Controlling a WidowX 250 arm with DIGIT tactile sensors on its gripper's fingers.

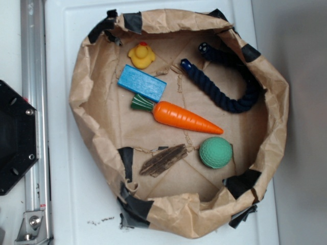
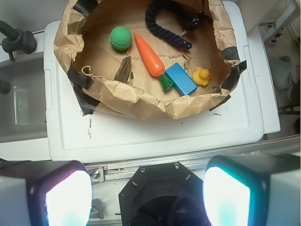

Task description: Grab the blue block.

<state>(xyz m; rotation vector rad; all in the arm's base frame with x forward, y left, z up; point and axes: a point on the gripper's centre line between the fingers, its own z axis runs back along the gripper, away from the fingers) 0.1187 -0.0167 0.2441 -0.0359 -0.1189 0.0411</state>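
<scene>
A crumpled paper bowl (image 1: 87,102) on the white counter (image 1: 76,204) held the blue block (image 1: 142,83), a yellow duck (image 1: 141,55), carrot (image 1: 186,117), green ball (image 1: 215,152), navy rope (image 1: 225,87) and bark piece (image 1: 163,160). In the exterior view the block lay flat at upper left, just below the duck, its long axis running from upper left to lower right, beside the carrot's leafy end. The claw (image 2: 148,200) stood wide apart, well away from the bowl.

Grainy matt wooden blue block (image 1: 141,83) lies in crumpled brown paper basket (image 1: 92,117).

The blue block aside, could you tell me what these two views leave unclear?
- Gripper: wrist view shows only blurred fingers cut by the bottom edge; absent from the exterior view.
- Blue block: underside hidden.
- Rope: underside also hidden.
</scene>
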